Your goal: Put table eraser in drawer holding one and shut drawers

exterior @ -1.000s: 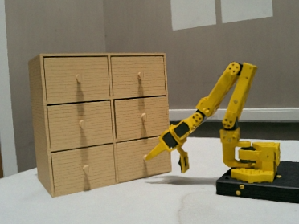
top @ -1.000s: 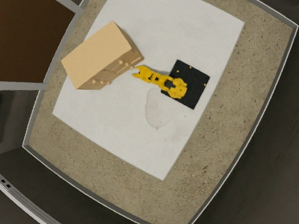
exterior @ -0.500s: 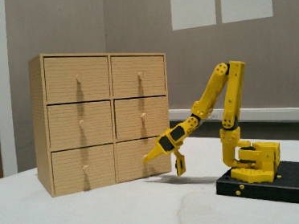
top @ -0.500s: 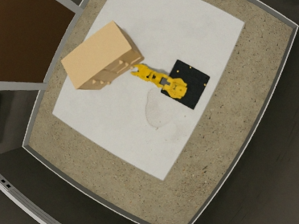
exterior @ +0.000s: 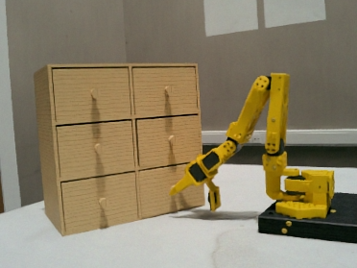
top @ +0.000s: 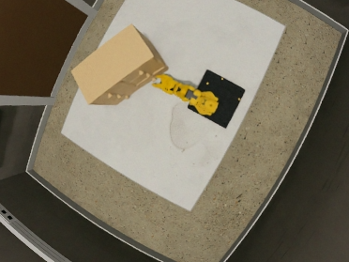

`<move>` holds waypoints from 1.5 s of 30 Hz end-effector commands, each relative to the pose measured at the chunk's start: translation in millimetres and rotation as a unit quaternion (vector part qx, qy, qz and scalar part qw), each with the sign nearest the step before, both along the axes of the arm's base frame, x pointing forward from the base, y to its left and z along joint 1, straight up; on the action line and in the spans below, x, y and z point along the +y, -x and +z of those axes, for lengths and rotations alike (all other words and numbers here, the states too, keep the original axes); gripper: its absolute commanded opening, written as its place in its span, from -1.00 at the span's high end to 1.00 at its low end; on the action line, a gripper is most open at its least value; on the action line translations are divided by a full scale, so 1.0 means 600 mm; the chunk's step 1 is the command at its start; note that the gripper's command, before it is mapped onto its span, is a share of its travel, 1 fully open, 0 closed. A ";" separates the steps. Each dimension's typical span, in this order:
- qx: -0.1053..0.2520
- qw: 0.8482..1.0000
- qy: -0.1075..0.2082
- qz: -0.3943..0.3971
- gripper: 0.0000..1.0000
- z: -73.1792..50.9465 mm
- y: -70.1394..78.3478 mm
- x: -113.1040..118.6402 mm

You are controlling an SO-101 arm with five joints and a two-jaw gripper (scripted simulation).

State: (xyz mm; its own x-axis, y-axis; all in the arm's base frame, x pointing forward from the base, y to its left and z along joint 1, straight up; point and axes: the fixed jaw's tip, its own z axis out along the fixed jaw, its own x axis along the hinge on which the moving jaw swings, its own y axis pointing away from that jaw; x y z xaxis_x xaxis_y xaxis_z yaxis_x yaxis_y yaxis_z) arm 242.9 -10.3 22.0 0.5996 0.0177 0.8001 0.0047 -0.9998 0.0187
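A tan wooden cabinet [top: 113, 63] [exterior: 46, 140] with six drawers in three rows stands on the white sheet. All its drawers are shut, each with a small round knob. My yellow arm reaches from its base to the cabinet's front. My gripper [top: 155, 81] [exterior: 194, 200] is open and empty, low at the bottom right drawer [exterior: 158, 193]. The long fixed finger's tip is at that drawer's knob, and the moving jaw hangs down to the right of it. I see no eraser on the table in either view.
The arm's black base plate [top: 228, 105] [exterior: 307, 225] lies right of the cabinet. The white sheet [top: 141, 146] [exterior: 144, 246] covers a sandy table with a raised grey rim [top: 300, 137]. A faint curved mark [top: 180, 128] shows on the sheet in front of the base.
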 end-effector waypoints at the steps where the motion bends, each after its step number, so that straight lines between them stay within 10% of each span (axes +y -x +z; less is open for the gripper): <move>1: -0.006 1.000 0.002 -0.003 0.57 0.002 -0.004 -0.004; 45: -0.006 1.000 0.002 -0.008 0.57 0.003 -0.009 -0.008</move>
